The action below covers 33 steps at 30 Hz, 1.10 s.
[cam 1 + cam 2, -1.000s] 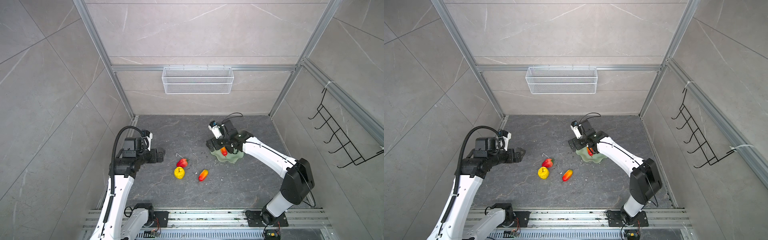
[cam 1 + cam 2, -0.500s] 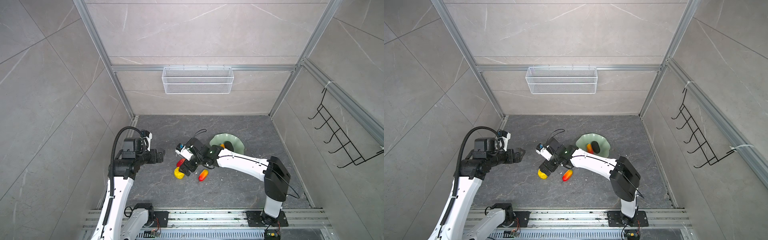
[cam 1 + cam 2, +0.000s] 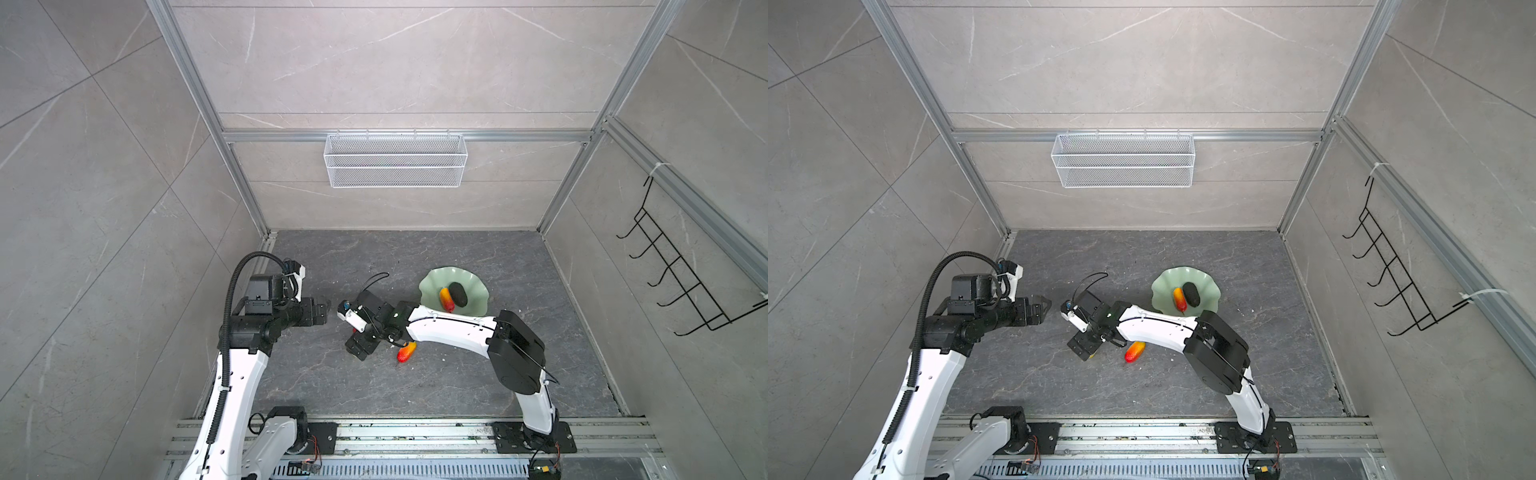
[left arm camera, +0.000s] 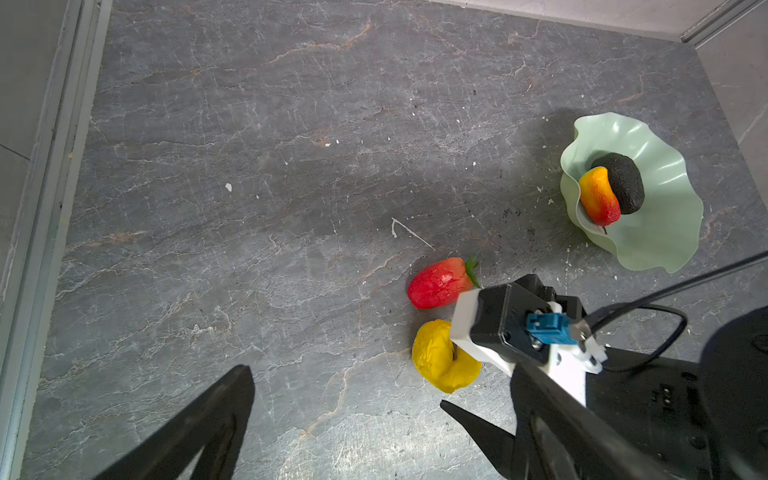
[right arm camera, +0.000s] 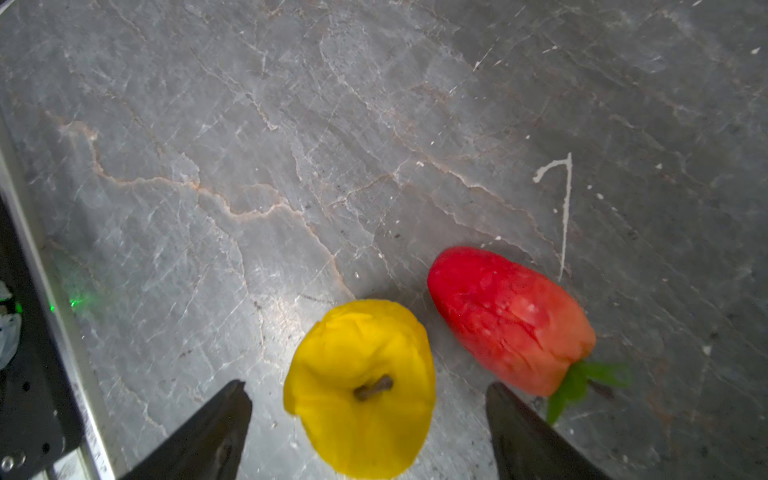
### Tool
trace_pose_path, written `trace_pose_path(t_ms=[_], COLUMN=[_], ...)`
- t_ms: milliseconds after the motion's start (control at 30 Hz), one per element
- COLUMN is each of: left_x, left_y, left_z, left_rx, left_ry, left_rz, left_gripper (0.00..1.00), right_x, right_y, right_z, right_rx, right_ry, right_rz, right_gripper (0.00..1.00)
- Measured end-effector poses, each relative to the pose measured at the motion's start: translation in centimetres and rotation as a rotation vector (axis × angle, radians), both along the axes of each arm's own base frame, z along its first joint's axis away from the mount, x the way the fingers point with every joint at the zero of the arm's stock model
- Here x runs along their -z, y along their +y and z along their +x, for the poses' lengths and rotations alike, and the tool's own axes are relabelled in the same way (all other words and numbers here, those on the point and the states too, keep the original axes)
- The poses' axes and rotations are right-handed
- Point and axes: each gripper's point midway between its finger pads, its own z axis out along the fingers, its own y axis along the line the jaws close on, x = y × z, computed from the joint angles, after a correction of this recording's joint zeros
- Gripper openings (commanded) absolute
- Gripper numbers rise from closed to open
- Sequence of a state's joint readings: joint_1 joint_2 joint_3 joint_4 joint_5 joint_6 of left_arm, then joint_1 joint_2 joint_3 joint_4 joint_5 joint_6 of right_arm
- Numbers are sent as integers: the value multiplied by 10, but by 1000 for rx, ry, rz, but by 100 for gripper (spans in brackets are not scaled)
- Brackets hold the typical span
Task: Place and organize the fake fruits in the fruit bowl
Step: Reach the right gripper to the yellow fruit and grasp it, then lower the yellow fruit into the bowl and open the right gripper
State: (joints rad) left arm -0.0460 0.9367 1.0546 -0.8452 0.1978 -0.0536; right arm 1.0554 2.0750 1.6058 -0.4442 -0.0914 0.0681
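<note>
Inside the fruit bowl [image 4: 665, 232] sit 2 fake fruits [image 4: 598, 197], 3 outside.

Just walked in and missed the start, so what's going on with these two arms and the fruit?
The right gripper is down at the table with its jaws open on either side of the yellow fruit, not gripping it. The red strawberry lies right beside. The green bowl holds the black fruit and a red-orange fruit. A second red-orange one lies on the table. The left gripper hovers open and empty.
</note>
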Motion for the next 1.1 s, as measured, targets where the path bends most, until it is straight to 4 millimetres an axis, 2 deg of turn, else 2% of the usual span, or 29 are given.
trace_pose_path(t_ms=[333,533,767,867,967,1067,1100], left_x=[0,1,1,0,0,-1,-2], left_y=[0,0,0,0,0,0,0], left_z=[2,2,4,5,5,6,7], left_rx=[0,0,1,1,0,-2,-1], left_ry=[5,7,10,10,8,3,-1], left_rz=[0,1,1,1,2,3,3], left_gripper=[100,100,100,100,100,100,100], right_x=[17,17,10,-12,-54,-103,-119], right_y=[0,2,0,-5,-18,-50,-69], right_z=[-2,-3,-5,-9,-6,18,34], right_rx=[0,1,-5,-15,-5,63,110], right_ry=[19,22,29,24,1,-46,-70], right_rz=[-32,-32,-34,-13,60,154,184], right_gripper=[75,57,51,50,49,48,48])
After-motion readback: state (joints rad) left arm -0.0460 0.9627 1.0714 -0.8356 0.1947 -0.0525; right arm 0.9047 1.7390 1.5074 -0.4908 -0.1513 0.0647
